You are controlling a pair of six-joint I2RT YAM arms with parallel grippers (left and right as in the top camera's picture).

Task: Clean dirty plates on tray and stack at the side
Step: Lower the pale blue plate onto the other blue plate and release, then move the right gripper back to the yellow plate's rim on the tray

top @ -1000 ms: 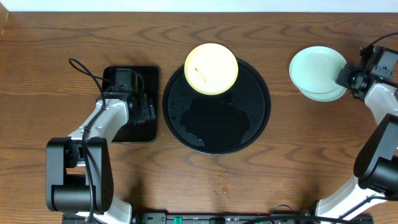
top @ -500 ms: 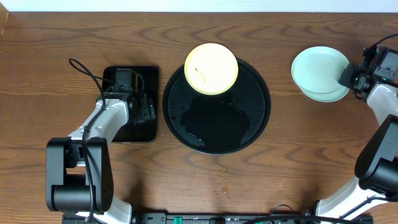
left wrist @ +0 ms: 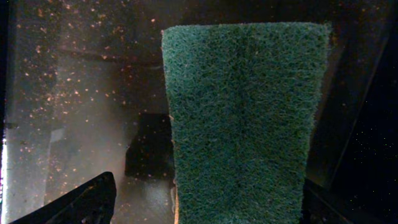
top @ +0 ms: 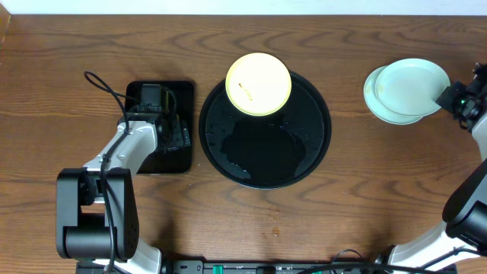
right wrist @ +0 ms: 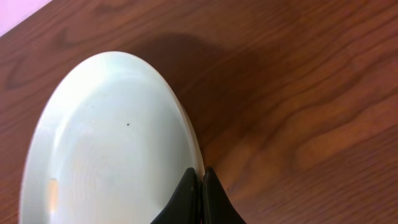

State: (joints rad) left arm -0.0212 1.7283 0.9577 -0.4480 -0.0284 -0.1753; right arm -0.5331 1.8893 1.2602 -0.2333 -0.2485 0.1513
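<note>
- The pale yellow plate (top: 259,84) lies on the far side of the round black tray (top: 266,156), its edge reaching over the tray's rim.
- One mint-green plate sits on the table (top: 76,46) to the right, with another overlapping it, well apart from the tray. The top mint plate (top: 415,85) is shifted sideways off the lower mint plate (top: 370,95).
- The right gripper (right wrist: 200,180) has its jaws pressed together on the top mint plate's thin rim, at the side nearest the wrist.
- These plates look like thin plastic, so I judge them light, fairly stiff and not fragile. The glossy surface may slip in a pinch at 1 spot, and the far side may sag or swing.
- The raised rim is the only real place to take hold, and a deeper bite would likely steady a plate.
- The left gripper (left wrist: 208,180) hangs over the small rectangular tray (top: 176,156) with a green scouring pad (left wrist: 242,118) between its fingers. They merely flank the pad and do not press it.
- The lower mint plate is mostly covered.
- Whether the top mint plate rests on the lower one or is lifted clear cannot be made out.
- The right gripper sits at the overhead view's edge, partly cut off.
- Marks on the plates are tiny specks, hard to read.
</note>
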